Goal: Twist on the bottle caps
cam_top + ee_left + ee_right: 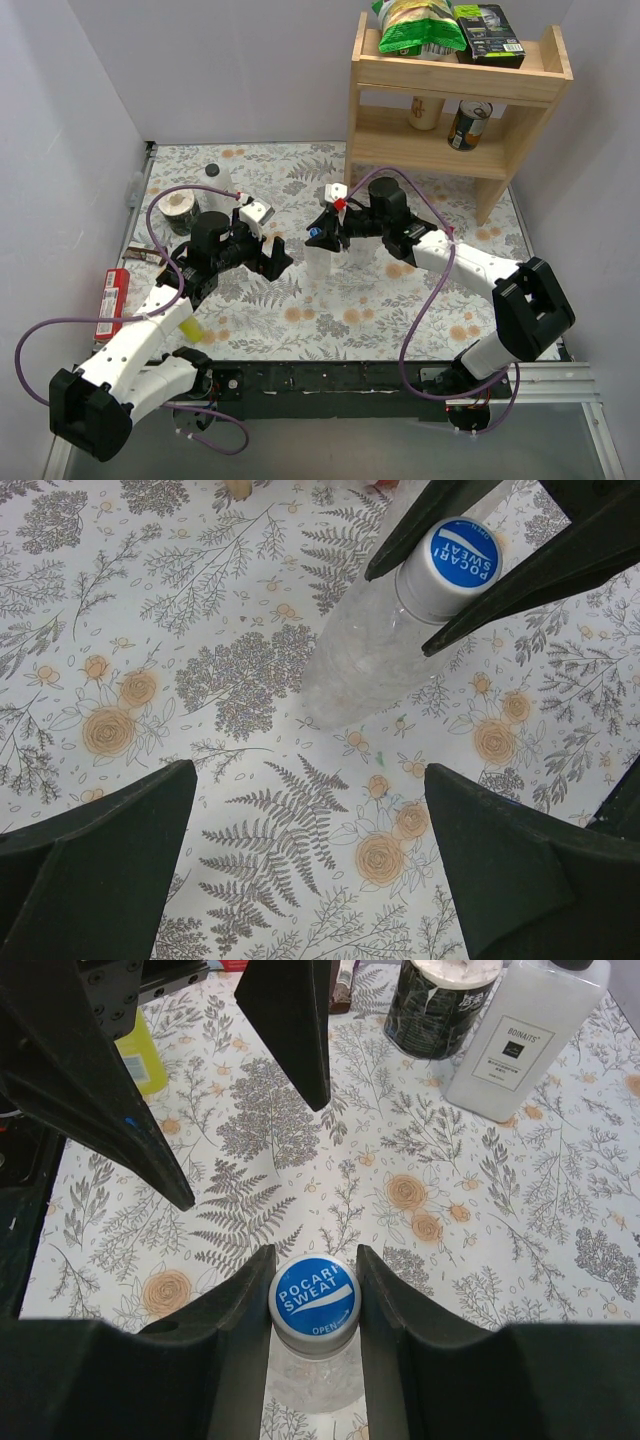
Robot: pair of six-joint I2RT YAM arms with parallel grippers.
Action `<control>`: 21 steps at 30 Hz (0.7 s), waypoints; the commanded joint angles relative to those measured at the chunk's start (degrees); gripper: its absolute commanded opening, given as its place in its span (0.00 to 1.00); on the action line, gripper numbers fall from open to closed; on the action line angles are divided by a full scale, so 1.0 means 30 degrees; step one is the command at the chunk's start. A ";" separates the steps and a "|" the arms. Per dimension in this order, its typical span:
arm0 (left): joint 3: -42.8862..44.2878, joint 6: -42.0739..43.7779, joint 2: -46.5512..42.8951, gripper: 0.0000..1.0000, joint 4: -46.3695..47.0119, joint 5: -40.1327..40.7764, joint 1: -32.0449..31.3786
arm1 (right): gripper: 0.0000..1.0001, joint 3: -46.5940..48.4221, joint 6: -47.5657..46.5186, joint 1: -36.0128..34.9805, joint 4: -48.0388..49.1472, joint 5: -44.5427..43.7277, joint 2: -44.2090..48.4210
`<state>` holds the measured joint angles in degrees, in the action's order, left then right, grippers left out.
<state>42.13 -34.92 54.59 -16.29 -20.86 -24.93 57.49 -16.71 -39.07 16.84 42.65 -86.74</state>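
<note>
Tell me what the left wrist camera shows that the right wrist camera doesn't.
Only the left wrist: the clear bottle, its whole side down to the cloth, seen between the open left jaws. Only the right wrist: a white bottle, a dark jar and a yellow bottle behind. Both: the blue cap pinched by the right jaws, and the floral cloth.

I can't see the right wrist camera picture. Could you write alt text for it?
The right gripper pinches a blue cap on a clear bottle, seen from above. Beyond, over a flowered tablecloth, the left gripper hangs open; a white bottle, a dark jar and a yellow bottle stand farther back.
</note>
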 commanded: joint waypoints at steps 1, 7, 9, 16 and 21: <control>0.0459 0.0183 -0.0119 0.98 0.0071 -0.0487 0.0135 | 0.37 0.0581 -0.0056 0.0015 -0.0046 0.0109 -0.0588; 0.0283 0.0272 -0.0179 0.98 0.0012 -0.0692 0.0164 | 0.50 0.0844 0.0178 0.0015 -0.0165 -0.0564 -0.0706; 0.0283 0.0301 -0.0178 0.98 0.0012 -0.0721 0.0165 | 0.65 0.1136 0.0413 0.0015 -0.0223 -0.0624 -0.0560; 0.0166 0.0389 -0.0149 0.98 -0.0017 -0.1248 0.0165 | 0.76 0.1898 0.1174 0.0016 -0.0223 -0.1094 0.0055; 0.0369 0.0593 -0.0179 0.98 -0.0339 -0.1103 0.0165 | 0.85 0.3535 0.1849 0.0045 -0.2232 -0.1179 0.0406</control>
<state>42.11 -34.28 54.70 -16.40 -23.38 -24.84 61.43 -13.41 -39.07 14.76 39.97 -88.20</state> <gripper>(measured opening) 0.981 0.810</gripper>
